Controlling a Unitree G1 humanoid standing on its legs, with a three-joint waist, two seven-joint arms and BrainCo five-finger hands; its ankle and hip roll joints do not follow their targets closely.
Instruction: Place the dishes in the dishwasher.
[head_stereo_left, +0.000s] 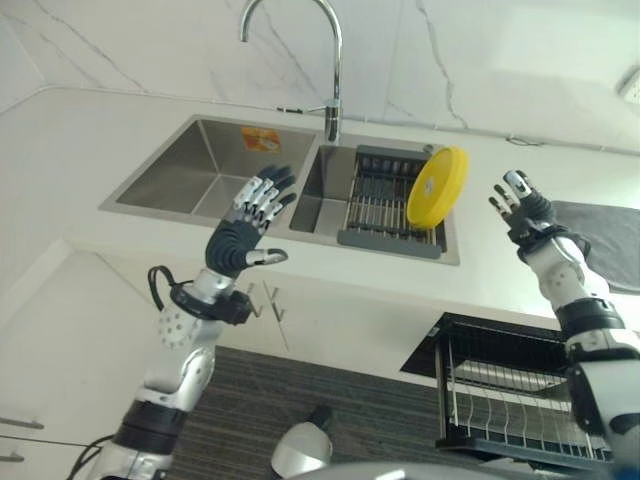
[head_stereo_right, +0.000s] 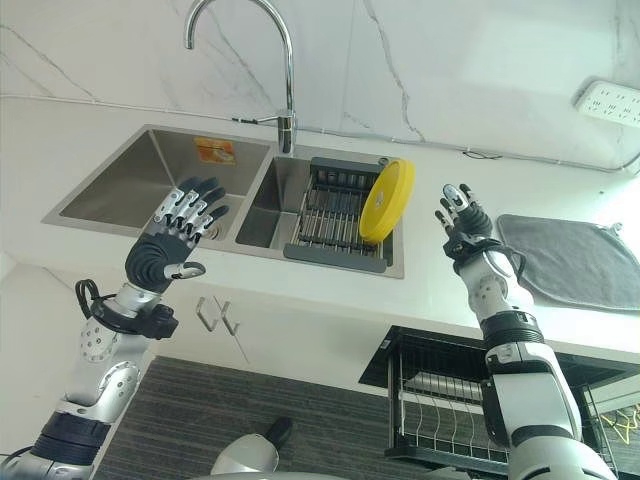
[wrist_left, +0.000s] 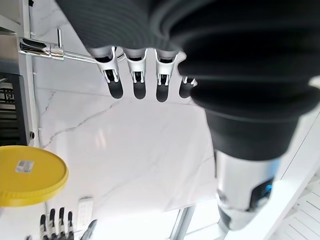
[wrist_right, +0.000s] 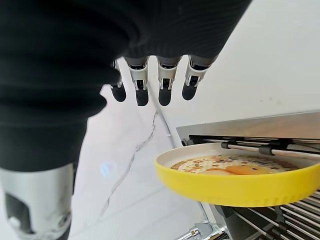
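Both hands, left (head_stereo_left: 252, 215) and right (head_stereo_left: 522, 207), spread wide and empty either side of yellow plate (head_stereo_left: 437, 187) upright in sink rack (head_stereo_left: 385, 205).

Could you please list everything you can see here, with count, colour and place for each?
plate: one, yellow, standing on edge in the drying rack, at the rack's right end
drying rack: one, dark grey with metal bars, set in the sink's right basin
sink: one, steel, two basins, sunk in the white counter
faucet: one, chrome, arched, behind the divider between the basins
cloth mat: one, grey, flat on the counter to the right of the sink
dishwasher rack: one, black frame with wire tines, pulled out below the counter
power strip: one, white, on the wall at the upper right
left hand: raised before the sink, fingers open, holding nothing
right hand: raised to the right of the plate, fingers open, holding nothing
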